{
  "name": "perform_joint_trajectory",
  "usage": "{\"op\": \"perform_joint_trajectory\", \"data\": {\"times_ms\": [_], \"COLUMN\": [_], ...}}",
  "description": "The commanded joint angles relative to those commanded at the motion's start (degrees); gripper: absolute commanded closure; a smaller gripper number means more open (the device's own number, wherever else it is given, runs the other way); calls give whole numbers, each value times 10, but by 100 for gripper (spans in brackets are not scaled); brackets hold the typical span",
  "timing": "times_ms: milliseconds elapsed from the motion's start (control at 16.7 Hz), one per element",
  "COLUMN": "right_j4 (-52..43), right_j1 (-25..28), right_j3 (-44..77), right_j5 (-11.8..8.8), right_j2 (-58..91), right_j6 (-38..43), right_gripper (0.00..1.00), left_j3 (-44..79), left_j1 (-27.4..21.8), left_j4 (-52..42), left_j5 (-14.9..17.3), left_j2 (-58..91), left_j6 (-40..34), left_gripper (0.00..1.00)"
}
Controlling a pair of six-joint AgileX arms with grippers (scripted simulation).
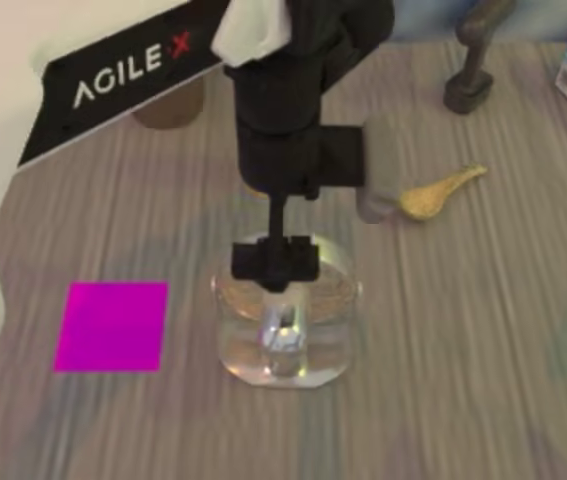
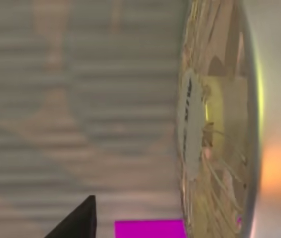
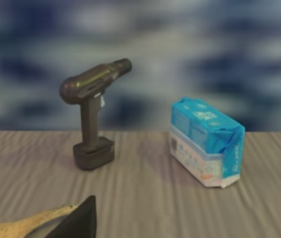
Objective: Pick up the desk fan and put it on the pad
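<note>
The desk fan (image 1: 285, 325) is seen at the middle of the grey wood-grained tabletop (image 1: 463, 400), with the left pincer open at its upper rim. The pad (image 1: 112, 326) lies flat at the fan's nine o'clock, apart from it. A spoon (image 1: 441, 192) is at two o'clock, with a drill (image 3: 91, 116) and a blue packet (image 3: 207, 148) before a blurred blue backdrop.

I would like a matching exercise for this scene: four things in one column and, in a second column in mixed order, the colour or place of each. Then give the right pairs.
Things:
1. desk fan
2. pad
3. spoon
4. drill

Descriptions:
A. flat magenta square on the table's left part
B. dark, standing upright at the far edge, right of centre
C. golden, lying right of the fan and farther back
D. glassy, under the left gripper near the table's middle

Pairs: 1-D, 2-A, 3-C, 4-B
</note>
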Motion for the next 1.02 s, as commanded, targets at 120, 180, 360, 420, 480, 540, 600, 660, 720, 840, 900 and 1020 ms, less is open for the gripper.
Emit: {"op": "perform_joint_trajectory", "data": {"times_ms": [120, 180, 360, 420, 480, 540, 600, 660, 720, 840, 900, 1020], "right_j4": [0, 0, 0, 0, 0, 0, 0, 0, 0, 0, 0, 0], "right_j1": [0, 0, 0, 0, 0, 0, 0, 0, 0, 0, 0, 0], "right_j3": [0, 0, 0, 0, 0, 0, 0, 0, 0, 0, 0, 0], "right_j5": [0, 0, 0, 0, 0, 0, 0, 0, 0, 0, 0, 0], "right_j2": [0, 0, 0, 0, 0, 0, 0, 0, 0, 0, 0, 0], "right_j6": [0, 0, 0, 0, 0, 0, 0, 0, 0, 0, 0, 0], "right_gripper": [0, 0, 0, 0, 0, 0, 0, 0, 0, 0, 0, 0], "left_j3": [-35, -44, -48, -48, -48, -48, -48, -48, -48, -48, -48, -48], "left_j1": [0, 0, 0, 0, 0, 0, 0, 0, 0, 0, 0, 0], "left_j4": [33, 42, 45, 45, 45, 45, 45, 45, 45, 45, 45, 45], "left_j5": [0, 0, 0, 0, 0, 0, 0, 0, 0, 0, 0, 0], "left_j2": [-3, -4, -4, -4, -4, -4, -4, -4, -4, -4, -4, -4], "left_j6": [0, 0, 0, 0, 0, 0, 0, 0, 0, 0, 0, 0], "left_gripper": [0, 0, 0, 0, 8, 15, 23, 30, 38, 53, 60, 75]}}
